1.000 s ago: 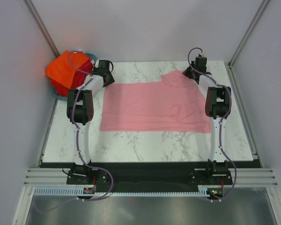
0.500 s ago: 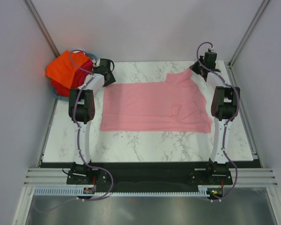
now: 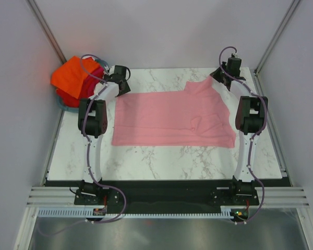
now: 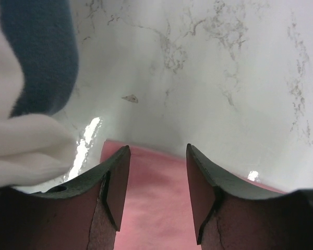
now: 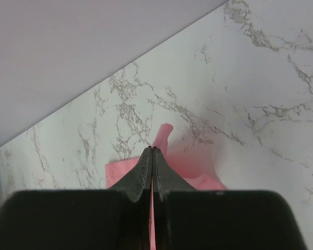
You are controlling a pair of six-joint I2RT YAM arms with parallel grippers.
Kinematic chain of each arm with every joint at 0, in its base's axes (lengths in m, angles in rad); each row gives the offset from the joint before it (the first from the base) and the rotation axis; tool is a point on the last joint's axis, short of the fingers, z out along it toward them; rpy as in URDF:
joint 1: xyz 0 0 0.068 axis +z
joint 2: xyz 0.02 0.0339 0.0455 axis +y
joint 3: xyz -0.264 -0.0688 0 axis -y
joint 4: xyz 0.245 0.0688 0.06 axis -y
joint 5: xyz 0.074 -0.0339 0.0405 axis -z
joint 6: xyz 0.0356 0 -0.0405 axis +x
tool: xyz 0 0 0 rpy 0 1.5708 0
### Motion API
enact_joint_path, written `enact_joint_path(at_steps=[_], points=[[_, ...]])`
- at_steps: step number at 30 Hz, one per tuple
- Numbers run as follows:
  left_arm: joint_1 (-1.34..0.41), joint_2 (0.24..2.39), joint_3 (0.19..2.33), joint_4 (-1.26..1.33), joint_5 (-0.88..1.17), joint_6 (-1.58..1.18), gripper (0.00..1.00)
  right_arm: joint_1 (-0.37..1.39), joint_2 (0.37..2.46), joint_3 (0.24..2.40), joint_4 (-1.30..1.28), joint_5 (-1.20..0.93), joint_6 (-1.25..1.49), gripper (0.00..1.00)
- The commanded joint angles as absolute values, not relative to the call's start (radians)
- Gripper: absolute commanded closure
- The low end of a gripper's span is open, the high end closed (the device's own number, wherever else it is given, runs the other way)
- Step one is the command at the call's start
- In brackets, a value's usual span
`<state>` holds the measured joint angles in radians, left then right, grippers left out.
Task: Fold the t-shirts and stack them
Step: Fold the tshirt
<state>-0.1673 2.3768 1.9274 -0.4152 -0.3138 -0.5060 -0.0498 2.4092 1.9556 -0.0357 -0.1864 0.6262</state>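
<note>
From above, we cannot see the fingertips of the left hand (image 3: 123,87) or the right hand (image 3: 217,78); wrist housings cover them. The orange t-shirt (image 3: 70,75) buries the basket (image 3: 64,105) to a rim sliver and the red t-shirt (image 3: 68,97) to an edge.

Left wrist view: the bottom edge cuts off the pink t-shirt (image 4: 156,208). We cannot identify a blurred white-and-blue shape (image 4: 39,62).

Right wrist view: closed fingers (image 5: 141,172) mask the pinched cloth.

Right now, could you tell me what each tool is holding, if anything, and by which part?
The right tool pinches the pink t-shirt at its far right corner; the left tool is open, holding nothing.
</note>
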Motion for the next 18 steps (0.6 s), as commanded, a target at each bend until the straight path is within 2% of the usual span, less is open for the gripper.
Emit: enact_joint_path(at_steps=[1, 11, 18], points=[[-0.196, 2.362, 1.986, -0.368, -0.360, -0.460, 0.44, -0.054, 2.375, 1.954, 0.018, -0.206, 0.637, 1.00], [-0.199, 2.304, 1.948, -0.396, -0.428, -0.462, 0.43, -0.060, 2.388, 1.957, 0.018, -0.215, 0.649, 1.00], [-0.189, 2.338, 1.940, -0.445, -0.485, -0.512, 0.41, -0.061, 2.398, 1.963, 0.025, -0.229, 0.657, 1.00]])
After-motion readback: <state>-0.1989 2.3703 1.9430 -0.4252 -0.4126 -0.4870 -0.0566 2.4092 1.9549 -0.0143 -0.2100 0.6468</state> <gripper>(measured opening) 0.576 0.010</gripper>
